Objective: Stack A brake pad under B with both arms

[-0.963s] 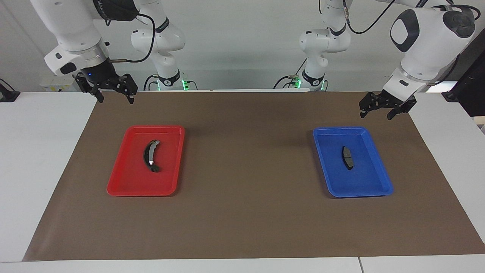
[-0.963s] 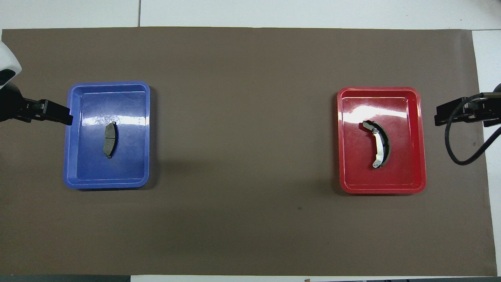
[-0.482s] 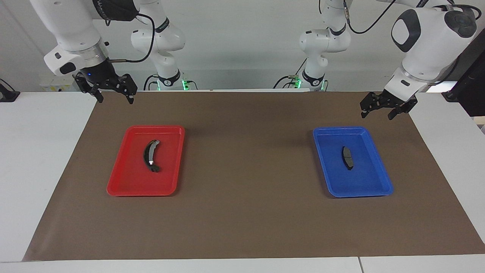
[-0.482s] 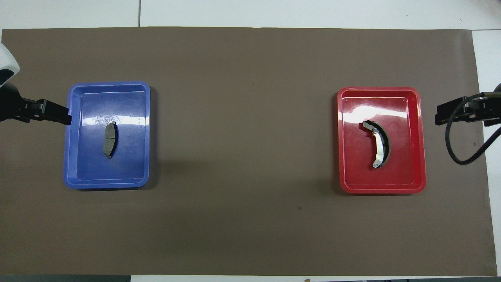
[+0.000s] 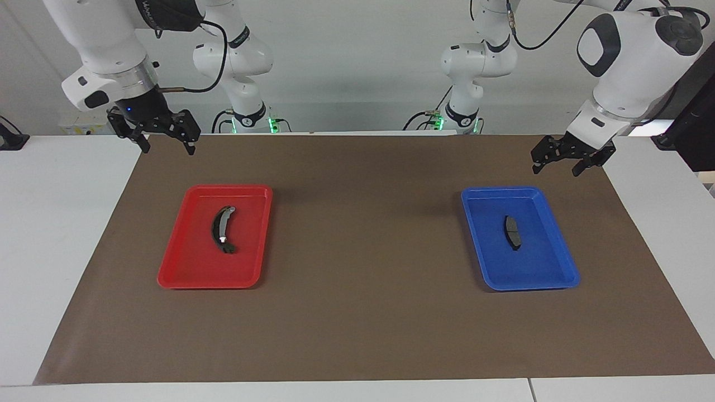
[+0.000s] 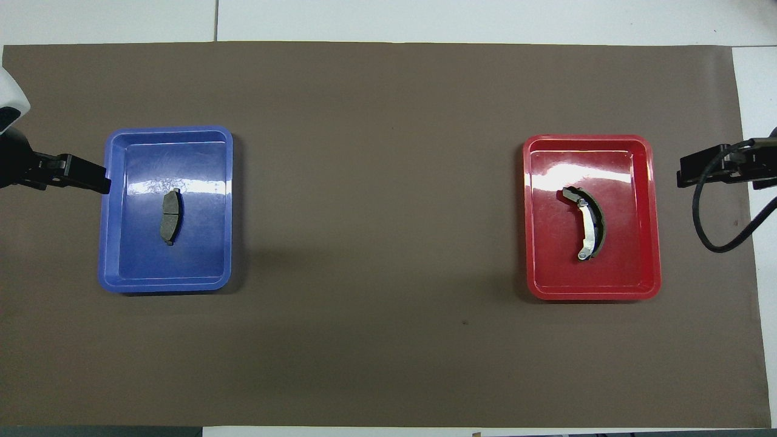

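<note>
- Left gripper (image 5: 564, 163): hung in the air, empty, fingers spread apart, over the brown mat (image 5: 363, 312) at the robots' edge of the blue tray (image 5: 558, 282).
- Right gripper (image 5: 163, 139): likewise empty with fingers apart, raised over the mat's edge at the right arm's end, clear of the red tray (image 5: 184, 276).
- A brake pad (image 5: 512, 232): lay flat near the middle of the blue tray, touched by nothing.
- B (image 5: 221, 229): lay in the red tray, silvery strip up, well apart from the pad.
- Progress, as judged: nothing was stacked; both picks, the pad's placing and the setting of B on top of it all remained to be done.
</note>
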Available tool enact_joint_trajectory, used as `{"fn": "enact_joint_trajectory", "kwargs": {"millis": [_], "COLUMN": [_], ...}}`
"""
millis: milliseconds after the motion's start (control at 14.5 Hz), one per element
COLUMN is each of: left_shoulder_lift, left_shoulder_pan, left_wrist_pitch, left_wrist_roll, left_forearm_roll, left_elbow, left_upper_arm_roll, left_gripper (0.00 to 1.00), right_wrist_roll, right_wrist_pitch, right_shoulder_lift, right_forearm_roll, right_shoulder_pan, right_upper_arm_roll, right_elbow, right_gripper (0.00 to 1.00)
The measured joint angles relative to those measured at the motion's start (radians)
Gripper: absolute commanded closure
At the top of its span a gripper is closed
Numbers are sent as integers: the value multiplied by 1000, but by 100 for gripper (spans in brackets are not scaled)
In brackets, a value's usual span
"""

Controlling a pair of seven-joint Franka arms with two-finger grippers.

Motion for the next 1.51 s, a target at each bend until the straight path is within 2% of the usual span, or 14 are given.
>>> {"fn": "enact_joint_trajectory", "kwargs": {"millis": [1514], "left_shoulder_lift": [0], "left_shoulder_pan": [0], "left_wrist_pitch": [0], "left_wrist_roll": [0], "left_forearm_roll": [0], "left_elbow": [0], "left_upper_arm_roll": [0], "left_gripper": [1], "right_wrist_roll": [0], "right_wrist_pitch": [9], "right_shoulder_lift": [-1], "right_forearm_roll": [0], "right_shoulder_pan": [0], "right_upper_arm_roll": [-2], "right_elbow": [-25], "right_gripper": [0]}}
